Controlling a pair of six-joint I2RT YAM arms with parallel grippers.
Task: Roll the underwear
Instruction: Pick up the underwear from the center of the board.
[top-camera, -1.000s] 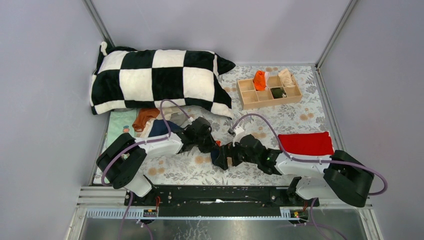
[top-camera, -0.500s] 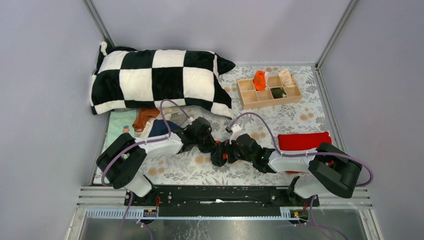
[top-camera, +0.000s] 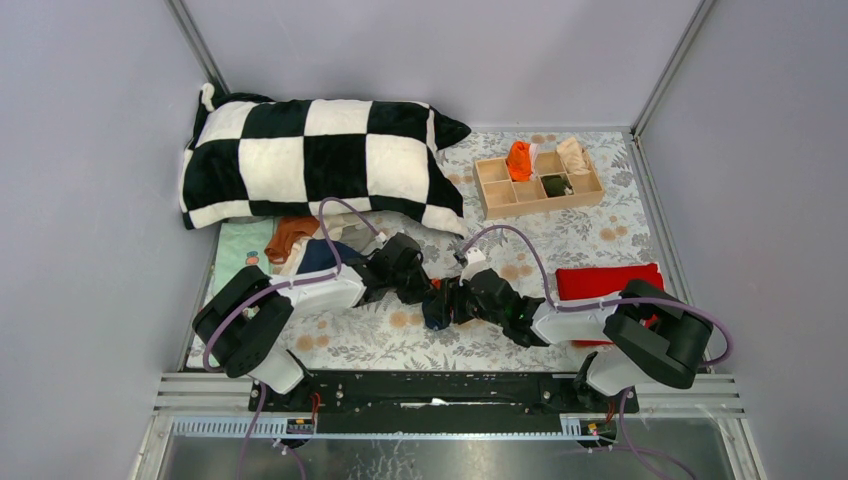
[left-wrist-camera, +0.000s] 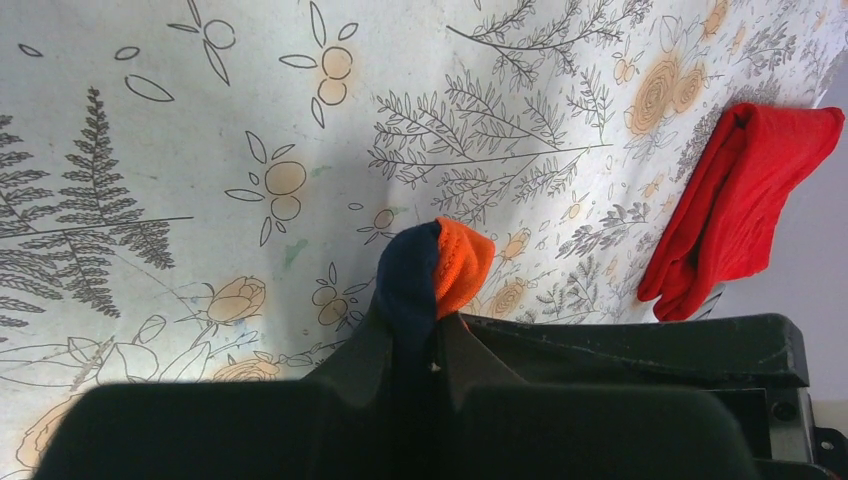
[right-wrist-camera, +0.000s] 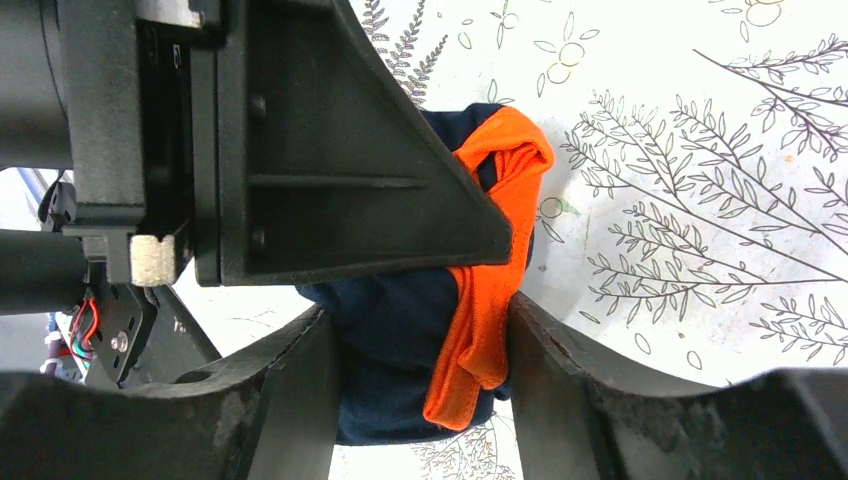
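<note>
The navy underwear with orange trim (top-camera: 436, 312) is bunched into a small bundle on the floral mat, between my two grippers. My left gripper (top-camera: 420, 290) is shut on its navy edge; in the left wrist view (left-wrist-camera: 432, 335) the cloth (left-wrist-camera: 412, 285) is pinched between the fingertips. My right gripper (top-camera: 450, 305) is closing on the bundle from the other side; in the right wrist view (right-wrist-camera: 420, 345) the cloth (right-wrist-camera: 400, 330) fills the gap and touches both fingers (right-wrist-camera: 560, 375). A pile of other underwear (top-camera: 298, 245), rust-brown and navy, lies at the left.
A checked pillow (top-camera: 320, 160) lies at the back left. A wooden divided box (top-camera: 497, 192) at the back right holds an orange roll (top-camera: 518, 160) and a beige roll (top-camera: 573, 155). A folded red cloth (top-camera: 605, 283) lies beside my right arm and shows in the left wrist view (left-wrist-camera: 740, 190).
My right arm has swung left and its gripper has pushed closer to the left gripper, on the navy bundle. The left arm has barely moved.
</note>
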